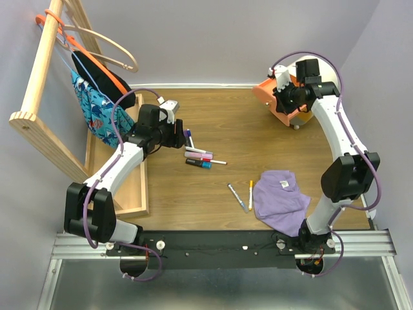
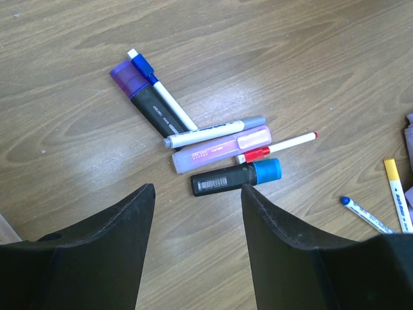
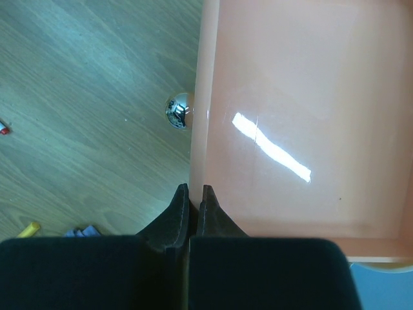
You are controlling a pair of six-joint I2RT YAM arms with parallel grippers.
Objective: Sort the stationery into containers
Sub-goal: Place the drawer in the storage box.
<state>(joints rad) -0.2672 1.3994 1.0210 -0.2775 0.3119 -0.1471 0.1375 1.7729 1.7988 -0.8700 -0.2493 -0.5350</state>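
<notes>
Drawer (image 3: 290,97) rim beside closed right claw (image 3: 192,189)

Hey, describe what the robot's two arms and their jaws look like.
Both arms have white link shells with black joint housings: left arm, right arm. A purple cable loops along each. They're bolted to a silver rail. The jaws are matte black, wedge-shaped, tapering to their tips.

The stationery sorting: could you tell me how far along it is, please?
Done: the orange drawer stands open, and what shows of it is empty. In hand: the open left gripper hovers over the marker pile, holding nothing; the shut right gripper sits at the drawer's front wall. Left: those six, plus two pens by the purple cloth.
</notes>
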